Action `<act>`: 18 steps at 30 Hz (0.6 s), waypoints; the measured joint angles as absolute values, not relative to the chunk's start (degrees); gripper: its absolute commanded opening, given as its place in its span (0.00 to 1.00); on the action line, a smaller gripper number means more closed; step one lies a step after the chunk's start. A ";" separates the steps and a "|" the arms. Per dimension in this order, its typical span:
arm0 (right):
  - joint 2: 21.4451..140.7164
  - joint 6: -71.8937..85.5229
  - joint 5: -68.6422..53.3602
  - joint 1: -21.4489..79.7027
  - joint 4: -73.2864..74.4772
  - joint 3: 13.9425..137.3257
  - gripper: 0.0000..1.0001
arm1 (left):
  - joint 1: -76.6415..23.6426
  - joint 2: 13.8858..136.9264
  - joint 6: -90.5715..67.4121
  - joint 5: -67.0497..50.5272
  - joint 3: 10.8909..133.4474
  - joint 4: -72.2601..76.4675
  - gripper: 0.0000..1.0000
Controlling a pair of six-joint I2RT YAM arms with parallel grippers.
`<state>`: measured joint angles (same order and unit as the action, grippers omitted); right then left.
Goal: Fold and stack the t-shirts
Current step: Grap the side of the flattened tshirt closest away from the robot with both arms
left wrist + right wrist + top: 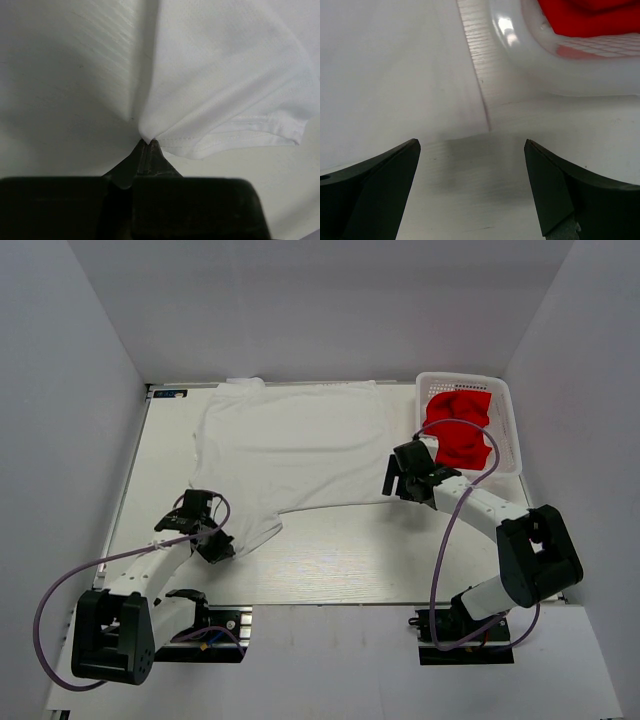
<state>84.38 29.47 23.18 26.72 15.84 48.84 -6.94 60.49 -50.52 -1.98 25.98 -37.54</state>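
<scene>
The large white t-shirt (300, 445) lies spread flat on the table, collar toward the left edge. My left gripper (221, 546) is shut on its near-left sleeve corner. In the left wrist view the fingertips (148, 143) pinch a small peak of white t-shirt (225, 75) cloth with the stitched hem beside it. My right gripper (399, 478) hovers open at the shirt's right edge. In the right wrist view the right gripper (472, 145) has bare table between its jaws, just short of the white t-shirt (395, 65) edge. The red t-shirt (460, 430) sits bunched in the basket, also seen as the red t-shirt (590, 15).
A white lattice basket (466, 379) stands at the far right of the table, and the basket wall (545, 65) is close to the right gripper. White walls enclose the table on three sides. Purple cables loop from both arms.
</scene>
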 measured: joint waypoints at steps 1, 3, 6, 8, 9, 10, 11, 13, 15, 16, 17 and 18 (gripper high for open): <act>84.38 29.67 23.35 26.59 16.29 48.80 0.90 | -6.94 60.29 -50.52 -1.67 25.98 -37.89 0.00; 84.38 30.09 23.68 26.26 16.58 48.36 0.87 | -6.94 59.81 -50.50 -1.21 26.00 -38.54 0.00; 84.49 31.20 23.86 25.74 16.51 47.40 0.84 | -6.94 59.46 -50.43 -0.75 26.30 -39.27 0.00; 85.30 32.47 23.83 25.47 16.32 47.33 0.81 | -6.94 59.46 -50.24 -0.56 26.81 -39.68 0.00; 85.91 33.01 23.77 25.32 15.88 47.33 0.81 | -6.94 59.48 -50.17 -0.45 27.09 -39.86 0.00; 86.50 33.65 23.57 25.17 15.42 47.33 0.80 | -6.94 59.57 -50.09 -0.38 27.29 -39.90 0.00; 87.20 34.37 23.31 25.10 14.94 47.33 0.75 | -6.94 59.88 -50.04 -0.36 27.57 -40.07 0.00; 88.62 35.64 22.72 24.91 13.87 47.33 0.71 | -6.94 61.14 -50.00 -0.34 28.16 -40.23 0.00; 90.08 36.56 22.20 24.73 12.78 47.33 0.66 | -6.94 62.26 -49.98 -0.32 28.47 -40.42 0.00; 90.91 37.10 21.91 24.69 12.25 47.33 0.59 | -6.94 62.65 -49.98 -0.30 28.60 -40.51 0.00; 91.68 37.10 22.15 24.64 11.94 47.37 0.51 | -6.94 62.89 -49.98 -0.30 28.64 -40.53 0.00; 91.90 37.39 22.09 24.56 11.51 47.48 0.34 | -6.94 63.00 -49.98 -0.30 28.64 -40.60 0.00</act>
